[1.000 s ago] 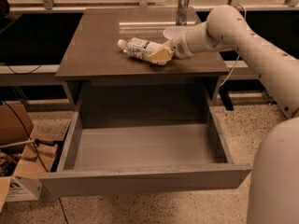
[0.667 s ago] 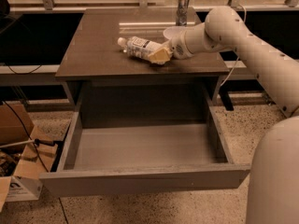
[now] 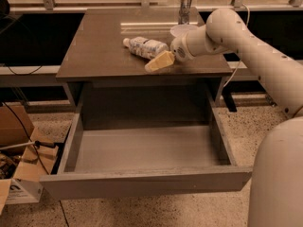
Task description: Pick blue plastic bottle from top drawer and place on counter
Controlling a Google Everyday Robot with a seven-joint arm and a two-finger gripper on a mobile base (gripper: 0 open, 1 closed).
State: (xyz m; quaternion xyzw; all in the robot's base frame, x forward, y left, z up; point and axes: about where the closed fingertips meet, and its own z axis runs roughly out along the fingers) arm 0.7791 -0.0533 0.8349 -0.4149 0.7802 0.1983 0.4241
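Note:
The blue plastic bottle (image 3: 144, 47) lies on its side on the counter (image 3: 99, 51), white cap to the left. My gripper (image 3: 163, 56) is at the bottle's right end, low over the counter. Its near tan finger (image 3: 159, 61) stands a little clear of the bottle towards the counter's front edge, so the gripper is open. The far finger is hidden behind the bottle. The top drawer (image 3: 142, 183) is pulled out below the counter, and its grey floor is bare.
A white bowl (image 3: 182, 30) sits on the counter just behind my wrist. A metal post (image 3: 185, 7) stands at the back edge. Cardboard boxes (image 3: 21, 174) and cables lie on the floor at the left. My arm reaches in from the right.
The near finger has swung away from the bottle towards the counter's front edge. The bottle has stayed lying on the counter.

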